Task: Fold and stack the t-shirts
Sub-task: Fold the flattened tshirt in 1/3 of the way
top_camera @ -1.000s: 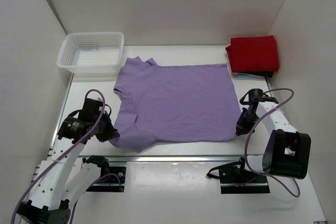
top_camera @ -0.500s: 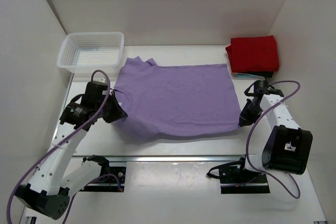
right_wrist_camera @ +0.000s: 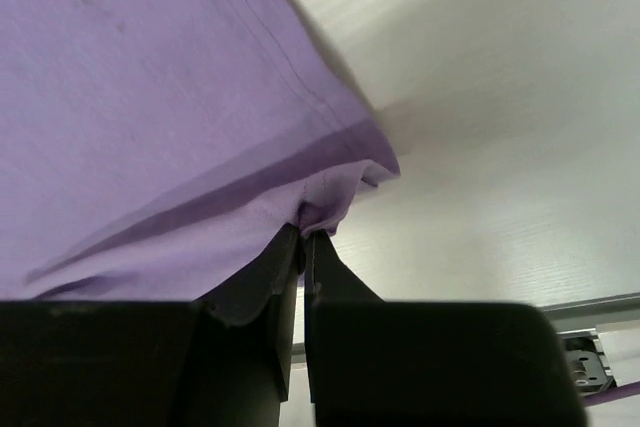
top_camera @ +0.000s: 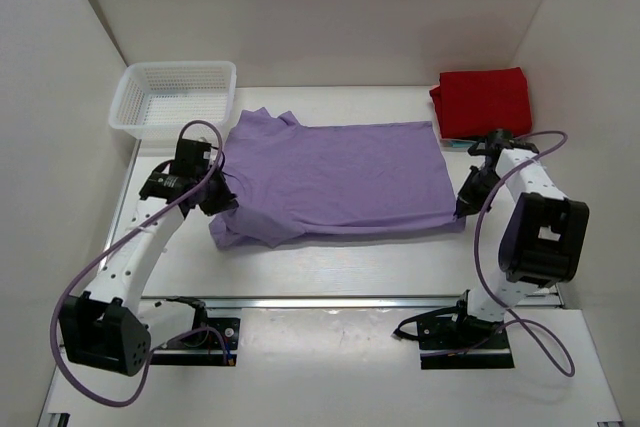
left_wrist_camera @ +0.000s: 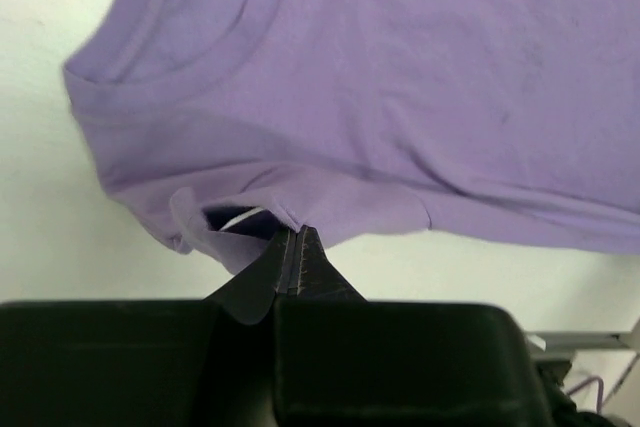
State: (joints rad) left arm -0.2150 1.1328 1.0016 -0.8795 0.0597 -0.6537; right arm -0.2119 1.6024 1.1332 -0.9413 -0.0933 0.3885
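The lavender-purple t-shirt lies spread across the middle of the table, its near edge lifted and folded back over itself. My left gripper is shut on the shirt's near left edge by the sleeve; the left wrist view shows the pinched cloth at the gripper. My right gripper is shut on the shirt's near right corner, seen bunched at the gripper. The red t-shirt lies folded at the back right.
A white mesh basket stands at the back left, just off the shirt's collar. White walls close in the left, back and right. A metal rail runs along the near table edge.
Both grippers have carried the purple shirt's near edge away from me toward the back, folding it over. The left arm moved toward the back; the right arm did too.
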